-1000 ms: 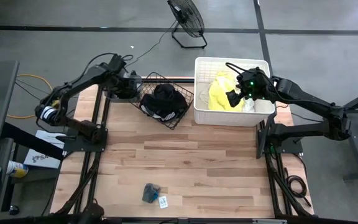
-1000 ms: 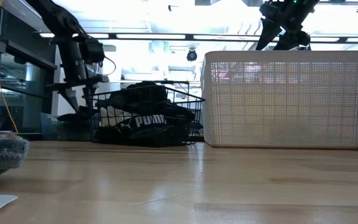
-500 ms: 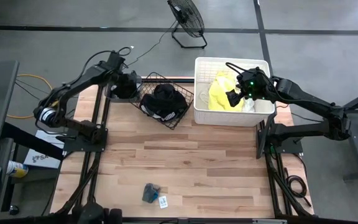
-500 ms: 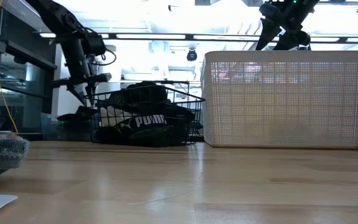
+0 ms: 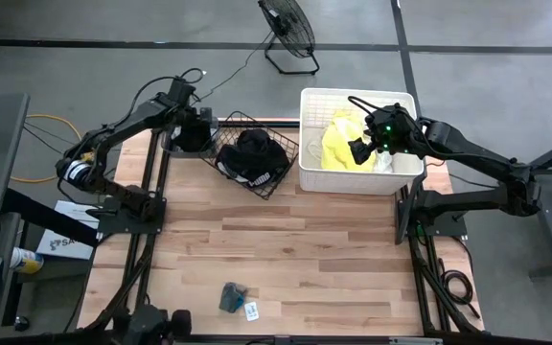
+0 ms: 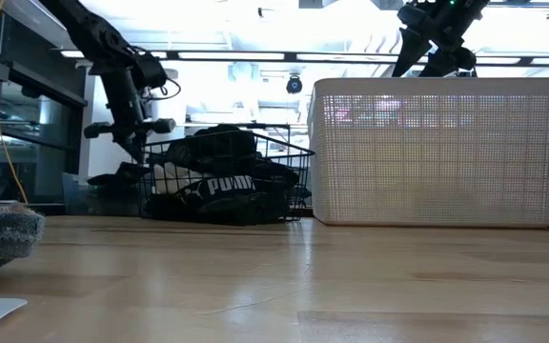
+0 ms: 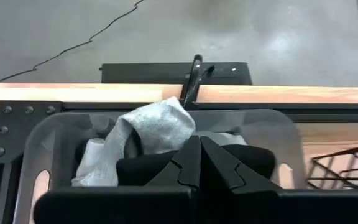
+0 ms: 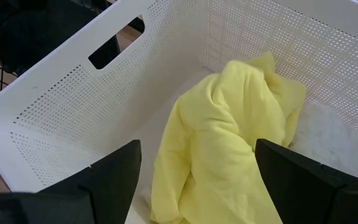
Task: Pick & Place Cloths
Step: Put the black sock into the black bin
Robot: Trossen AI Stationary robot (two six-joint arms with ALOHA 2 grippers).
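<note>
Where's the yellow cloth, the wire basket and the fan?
yellow cloth (image 8: 219,143), right wrist view, middle of its folds.
black wire basket (image 5: 284,172), high view, right rim.
fan (image 5: 288,25), high view, round grille.

Left gripper (image 7: 199,163) fingers pressed together, no gap, tips meeting at frame centre. Grey cloth (image 7: 143,134) bunched just beyond tips, at 10 o'clock from them; cannot tell if pinched. Dark cloth (image 7: 253,158) under and around fingers. Both sit in clear plastic bin (image 7: 55,134), handle slot in its left wall at 8 o'clock. Wooden table edge (image 7: 73,93) beyond bin, black clamp (image 7: 194,78) on it at 12. Wire basket (image 7: 347,168) corner at 3 o'clock. Grey floor (image 7: 260,31) behind, cable (image 7: 86,40) at 11.
</note>
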